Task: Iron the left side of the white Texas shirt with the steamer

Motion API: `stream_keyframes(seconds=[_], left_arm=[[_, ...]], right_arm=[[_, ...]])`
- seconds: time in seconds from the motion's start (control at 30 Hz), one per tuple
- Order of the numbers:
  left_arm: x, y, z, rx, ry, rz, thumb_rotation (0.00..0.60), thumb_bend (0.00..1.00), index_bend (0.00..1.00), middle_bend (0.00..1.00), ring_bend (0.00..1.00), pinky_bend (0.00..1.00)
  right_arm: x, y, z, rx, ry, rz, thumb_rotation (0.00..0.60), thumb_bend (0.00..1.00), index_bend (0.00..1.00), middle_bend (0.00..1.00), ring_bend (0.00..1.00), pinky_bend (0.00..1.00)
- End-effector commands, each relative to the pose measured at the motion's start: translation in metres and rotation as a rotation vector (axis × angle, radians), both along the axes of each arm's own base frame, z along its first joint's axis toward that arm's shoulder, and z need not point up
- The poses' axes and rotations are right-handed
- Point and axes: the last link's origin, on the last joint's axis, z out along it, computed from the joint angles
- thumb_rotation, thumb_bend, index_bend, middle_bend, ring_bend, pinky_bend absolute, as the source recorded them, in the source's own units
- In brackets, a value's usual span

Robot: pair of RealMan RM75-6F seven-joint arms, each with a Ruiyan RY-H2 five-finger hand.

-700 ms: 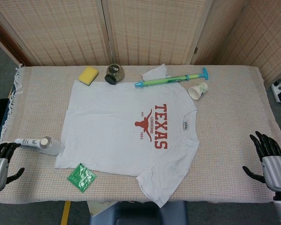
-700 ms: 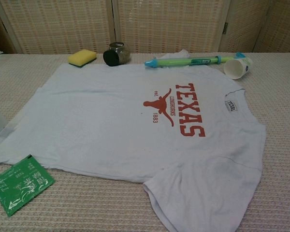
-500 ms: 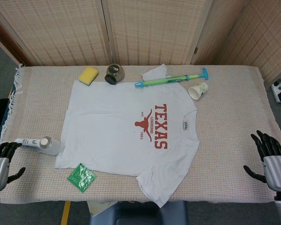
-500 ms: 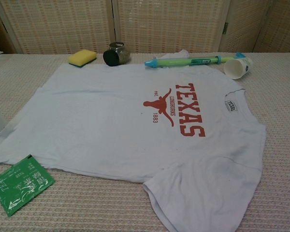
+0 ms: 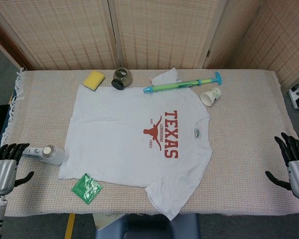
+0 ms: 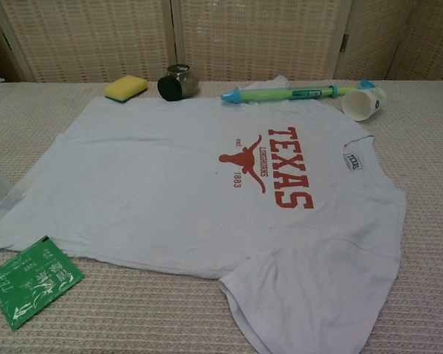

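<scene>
Table [image 5: 249, 129]: covered by a woven beige cloth.
Shirt [image 5: 119, 144]: white, lies flat mid-table, red TEXAS print up, collar toward the right.
Left hand [image 5: 2, 169]: at the table's near left edge, fingers apart, holds nothing; fingertips just beside the steamer's handle.
Right hand [image 5: 296, 164]: at the near right edge, fingers spread, empty.
Steamer [image 5: 45, 153]: lies on its side, just beside the shirt's hem.
Green packet [image 5: 87, 187]: near the hem, at the front edge.
</scene>
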Motion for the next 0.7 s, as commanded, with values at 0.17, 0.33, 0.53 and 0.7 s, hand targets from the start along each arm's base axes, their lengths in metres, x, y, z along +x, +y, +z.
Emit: stream_keyframes(seconds=[0.17, 0.33, 0.53, 0.7], left_arm=[[0.006, 0.027, -0.018, -0.047, -0.016, 0.01, 0.6, 0.21, 0.09, 0.15, 0.08, 0.13], [0.003, 0.041, -0.03, -0.081, 0.021, 0.012, 0.6, 0.21, 0.09, 0.15, 0.08, 0.13], [-0.011, 0.057, -0.04, -0.096, 0.055, 0.068, 0.6, 0.21, 0.1, 0.15, 0.08, 0.12], [-0.025, 0.066, -0.042, -0.1, 0.117, 0.097, 0.6, 0.21, 0.11, 0.15, 0.08, 0.12]], right_arm=[[0.005, -0.007, -0.001, 0.021, 0.001, 0.015, 0.6, 0.14, 0.0, 0.0, 0.0, 0.07], [0.007, -0.008, 0.001, 0.022, 0.002, 0.024, 0.6, 0.14, 0.0, 0.0, 0.0, 0.07], [0.005, -0.004, 0.005, 0.015, 0.008, 0.02, 0.6, 0.14, 0.0, 0.0, 0.0, 0.07], [0.005, -0.001, 0.006, 0.01, 0.01, 0.019, 0.6, 0.14, 0.0, 0.0, 0.0, 0.07]])
